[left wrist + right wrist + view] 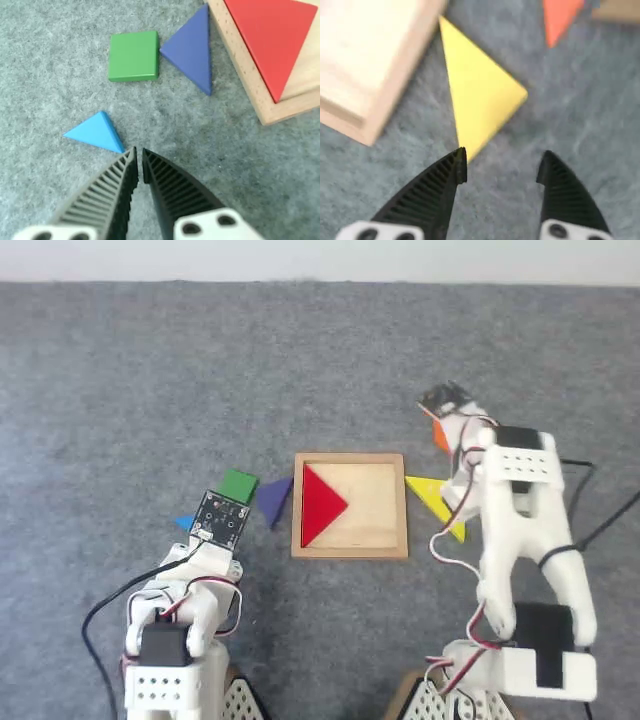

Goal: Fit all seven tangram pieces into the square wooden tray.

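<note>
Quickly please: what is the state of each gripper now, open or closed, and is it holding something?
Left gripper: closed, holding nothing, beside the light blue triangle.
Right gripper: open, holding nothing, at a corner of the yellow triangle.

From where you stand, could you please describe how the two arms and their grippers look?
Both the left arm and the right arm are white plastic with black motor blocks, strung with red, white and black cables. The left gripper and right gripper have black ribbed fingers on white bases.
</note>
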